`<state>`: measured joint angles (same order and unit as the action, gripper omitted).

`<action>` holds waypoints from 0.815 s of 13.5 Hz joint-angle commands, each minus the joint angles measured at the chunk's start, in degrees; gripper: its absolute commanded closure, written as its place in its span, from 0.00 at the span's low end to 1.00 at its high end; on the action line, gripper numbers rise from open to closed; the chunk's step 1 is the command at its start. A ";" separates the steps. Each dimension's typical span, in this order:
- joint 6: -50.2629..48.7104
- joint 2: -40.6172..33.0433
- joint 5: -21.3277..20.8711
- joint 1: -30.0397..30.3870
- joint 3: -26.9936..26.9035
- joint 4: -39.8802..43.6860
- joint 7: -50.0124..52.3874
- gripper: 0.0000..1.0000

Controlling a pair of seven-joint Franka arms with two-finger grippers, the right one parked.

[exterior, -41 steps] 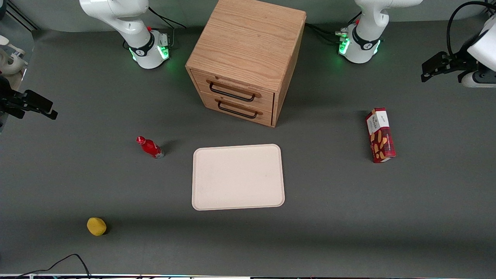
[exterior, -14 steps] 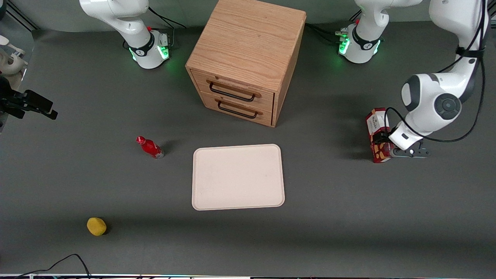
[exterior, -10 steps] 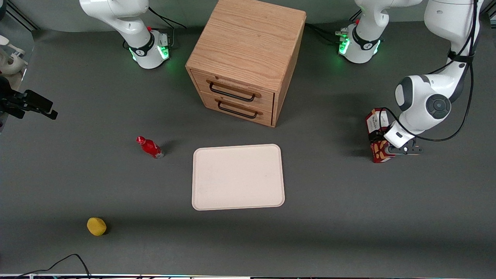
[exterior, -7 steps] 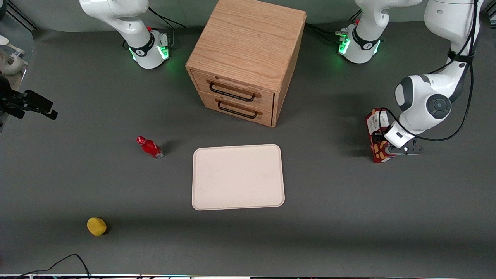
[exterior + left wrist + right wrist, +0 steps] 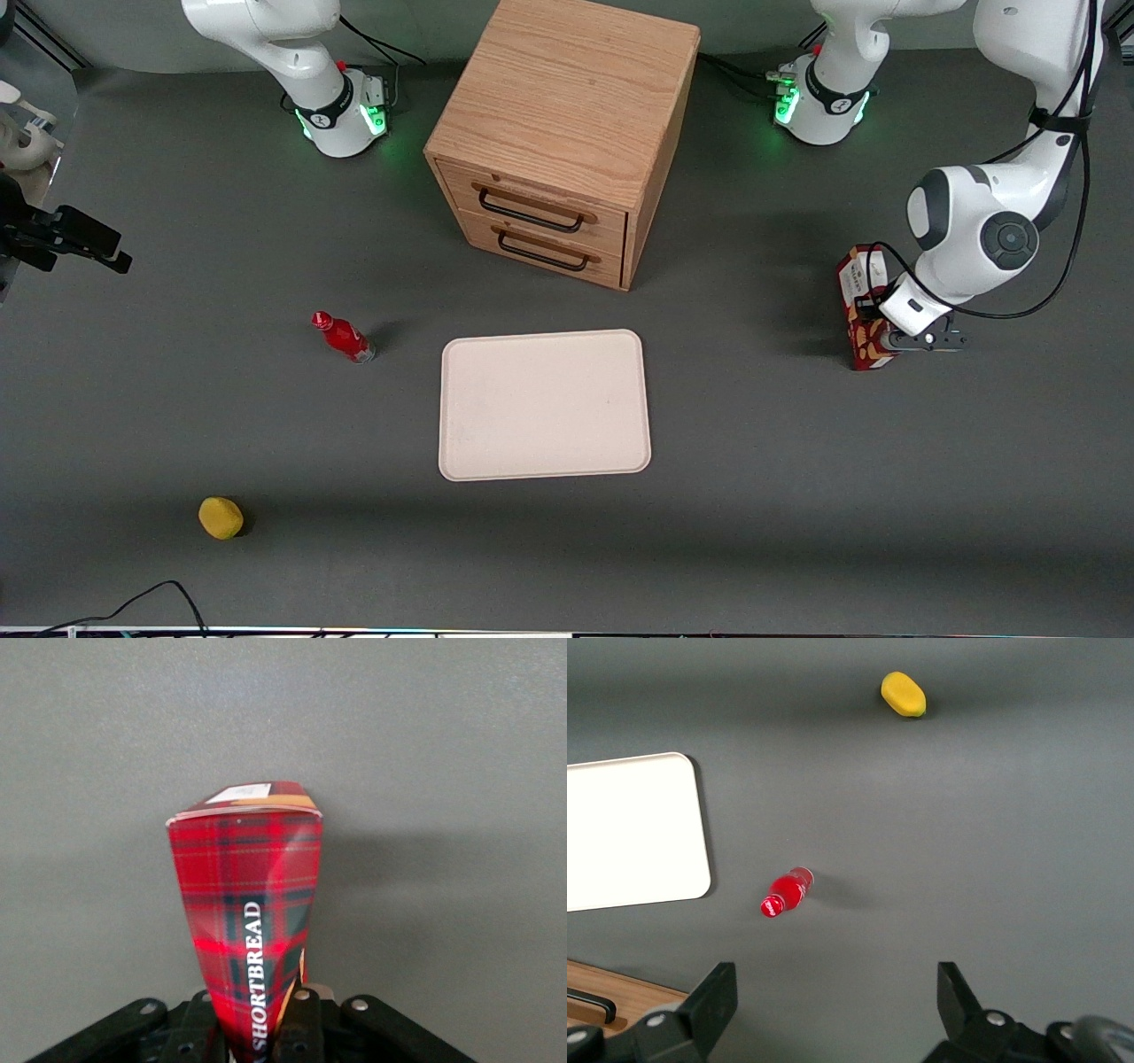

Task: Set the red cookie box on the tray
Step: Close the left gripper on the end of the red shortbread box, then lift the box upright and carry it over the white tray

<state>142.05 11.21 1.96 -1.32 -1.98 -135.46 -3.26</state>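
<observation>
Lying toward the working arm's end of the table (image 5: 762, 532), the red cookie box (image 5: 861, 306), dark-red tartan with a white end panel, is clamped between the gripper (image 5: 873, 321) fingers (image 5: 299, 1028) under the bent arm, well apart from the tray (image 5: 543, 405).

The pincer (image 5: 873, 321) hides the middle of the red cookie box (image 5: 858, 276).
</observation>
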 commanded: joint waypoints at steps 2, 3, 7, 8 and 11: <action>-13.42 -4.87 0.76 -2.36 0.14 4.84 4.56 0.96; -18.08 -5.93 0.76 -3.50 0.14 7.29 6.14 0.96; -35.32 -6.29 2.42 -4.30 6.62 19.77 18.34 0.96; -37.79 -5.86 3.13 -4.48 9.25 23.11 23.07 0.96; -38.61 -0.60 3.40 -4.92 19.87 33.82 44.05 0.96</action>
<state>105.61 5.39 5.23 -5.49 12.77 -110.08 28.50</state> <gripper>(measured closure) 0.806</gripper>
